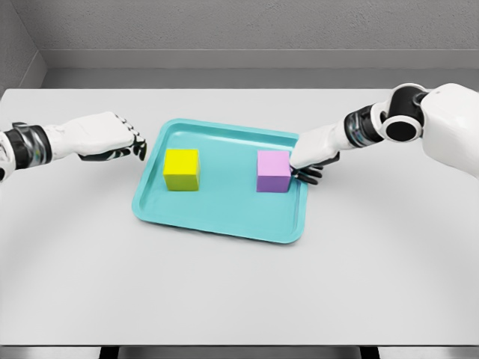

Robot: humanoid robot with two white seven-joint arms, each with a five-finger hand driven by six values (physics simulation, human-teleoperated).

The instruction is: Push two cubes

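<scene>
A teal tray lies in the middle of the white table. On its left half sits a yellow cube, and on its right half a purple cube. My right hand reaches over the tray's right rim, its dark fingertips curled and touching the purple cube's right face. My left hand hovers just outside the tray's left rim, fingers bent downward and holding nothing, a short gap away from the yellow cube.
The white table stretches wide around the tray. A grey wall rises behind its far edge.
</scene>
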